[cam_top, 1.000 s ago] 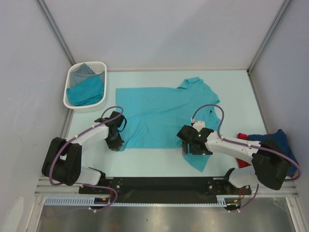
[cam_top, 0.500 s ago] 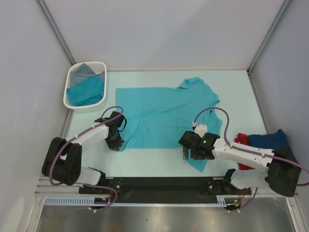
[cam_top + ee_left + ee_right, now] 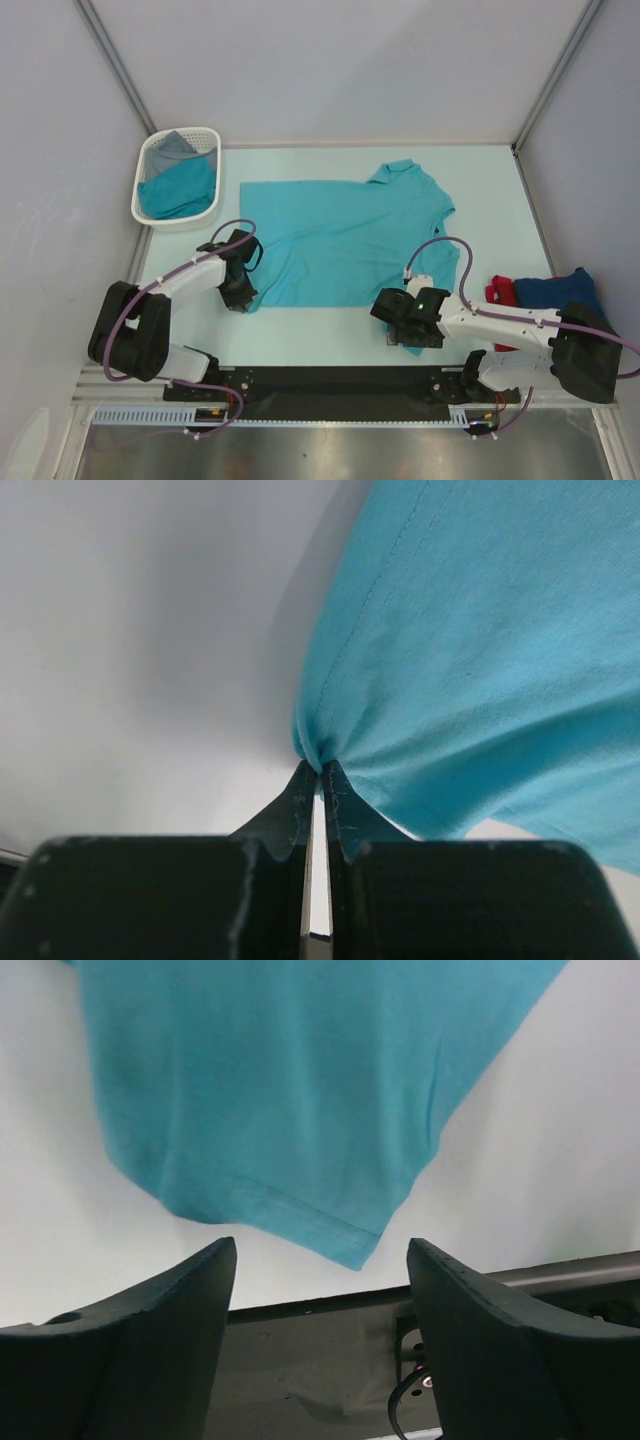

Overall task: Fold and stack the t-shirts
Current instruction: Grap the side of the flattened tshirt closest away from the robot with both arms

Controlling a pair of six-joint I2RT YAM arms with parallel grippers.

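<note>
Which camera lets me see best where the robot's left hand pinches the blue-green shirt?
The left wrist view: the left gripper is shut on a bunched corner of the teal t-shirt, close up. The top view shows that corner too, but the gripper hides the pinch. The right wrist view shows only a sleeve end.

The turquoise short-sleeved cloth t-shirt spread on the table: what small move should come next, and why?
Probably the right gripper should ease forward over the sleeve hem and close on it. Its jaws stand open with that hem just ahead of them, while the left gripper is shut on a corner of the turquoise cloth t-shirt.
</note>
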